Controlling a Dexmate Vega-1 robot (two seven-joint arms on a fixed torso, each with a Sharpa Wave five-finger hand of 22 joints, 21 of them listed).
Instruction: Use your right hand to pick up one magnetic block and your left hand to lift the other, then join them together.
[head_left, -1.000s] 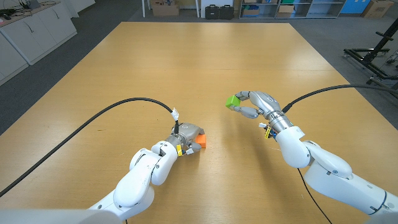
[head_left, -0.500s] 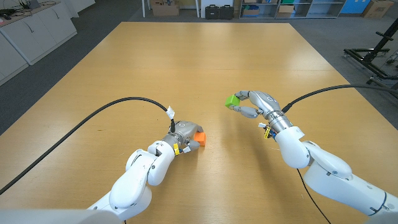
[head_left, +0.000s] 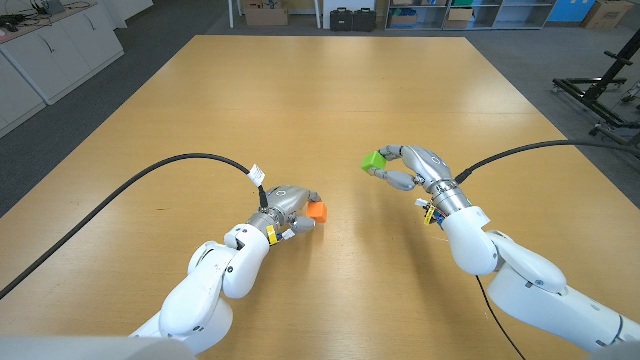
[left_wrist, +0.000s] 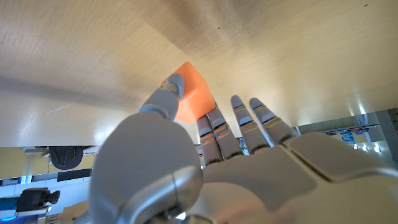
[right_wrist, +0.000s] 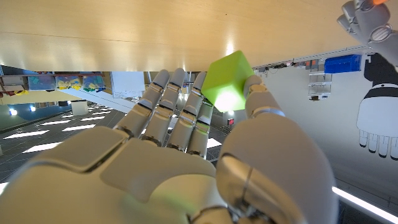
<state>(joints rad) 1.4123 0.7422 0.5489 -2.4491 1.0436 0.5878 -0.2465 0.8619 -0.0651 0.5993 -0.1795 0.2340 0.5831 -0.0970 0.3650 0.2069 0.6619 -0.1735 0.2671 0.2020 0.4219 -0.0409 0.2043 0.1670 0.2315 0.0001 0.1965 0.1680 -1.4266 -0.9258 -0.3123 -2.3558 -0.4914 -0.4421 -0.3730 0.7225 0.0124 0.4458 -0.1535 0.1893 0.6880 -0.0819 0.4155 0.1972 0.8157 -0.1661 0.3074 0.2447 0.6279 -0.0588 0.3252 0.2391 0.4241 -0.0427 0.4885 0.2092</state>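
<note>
- I have the green block (head_left: 373, 161) pinched in my right hand (head_left: 412, 167), raised off the counter (head_left: 330, 100), ready for joining.
- My left hand (head_left: 283, 206) pinches the orange block (head_left: 316, 211) low by the counter; the blocks sit well apart.
- The left wrist view shows thumb and fingers (left_wrist: 213, 124) clamping the orange block, which the head view partly hides.

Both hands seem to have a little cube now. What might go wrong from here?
The right hand holds the green block only at its fingertips, so it may slip or twist on contact. The left hand pinches the orange block low by the table, so that grasp looks shallow too. Being magnetic, the blocks may snap together crooked.
</note>
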